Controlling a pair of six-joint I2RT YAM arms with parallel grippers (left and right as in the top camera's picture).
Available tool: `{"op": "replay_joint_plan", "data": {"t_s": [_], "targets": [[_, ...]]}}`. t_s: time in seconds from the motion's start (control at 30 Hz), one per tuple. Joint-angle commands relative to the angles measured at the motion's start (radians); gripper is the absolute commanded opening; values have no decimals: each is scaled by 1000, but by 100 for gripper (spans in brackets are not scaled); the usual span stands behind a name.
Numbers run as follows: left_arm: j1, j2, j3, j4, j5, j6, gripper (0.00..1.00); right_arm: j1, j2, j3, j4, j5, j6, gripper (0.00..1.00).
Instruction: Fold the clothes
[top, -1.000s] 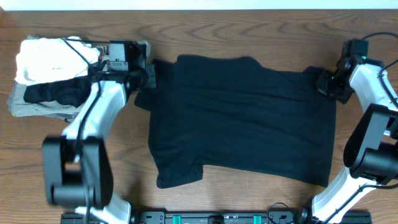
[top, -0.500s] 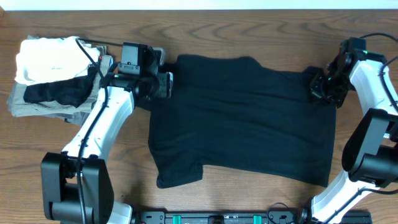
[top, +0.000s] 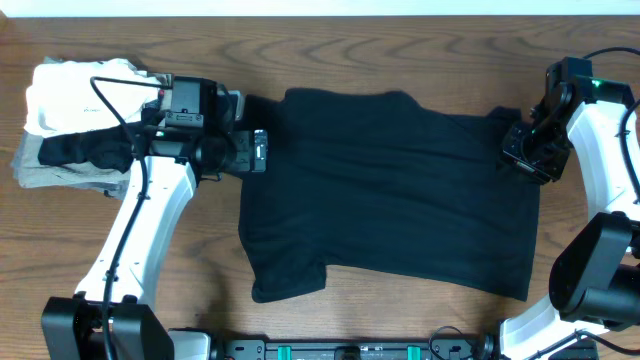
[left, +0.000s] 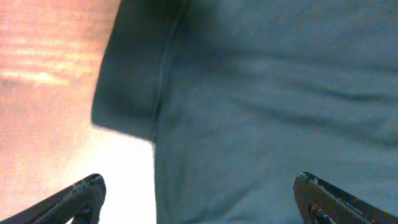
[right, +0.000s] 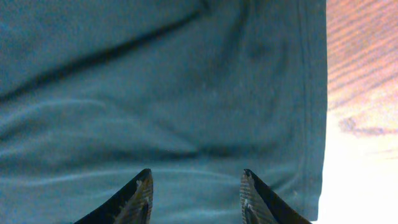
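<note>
Now the large soft black T-shirt (top: 390, 190) is lying lengthwise 9-to-3, left gripper (top: 258, 152) at 9, right gripper (top: 521, 153) at 3, both gaping, empty.

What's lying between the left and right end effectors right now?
Only the black T-shirt, spread flat, fills the stretch from the left end effector to the right end effector. The overhead view shows nothing else lying on it.
</note>
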Motion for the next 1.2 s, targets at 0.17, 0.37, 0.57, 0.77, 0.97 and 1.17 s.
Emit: {"op": "replay_joint_plan", "data": {"t_s": [0.17, 0.37, 0.57, 0.77, 0.97, 1.17], "targets": [[16, 7, 0, -253, -2, -129, 98, 27, -1, 3, -32, 0, -14, 40], [16, 6, 0, -358, -3, -172, 98, 32, -1, 3, 0, 0, -13, 40], [16, -4, -1, -438, -6, -196, 98, 32, -1, 3, -23, 1, -3, 33], [16, -120, -3, -491, -104, -223, 98, 32, -1, 3, -20, 1, 2, 33], [16, -244, -3, -403, -133, -211, 98, 31, -1, 3, 66, 3, 13, 50], [16, -203, -3, -176, -25, -81, 94, 31, -1, 3, 195, 4, 13, 35]]}}
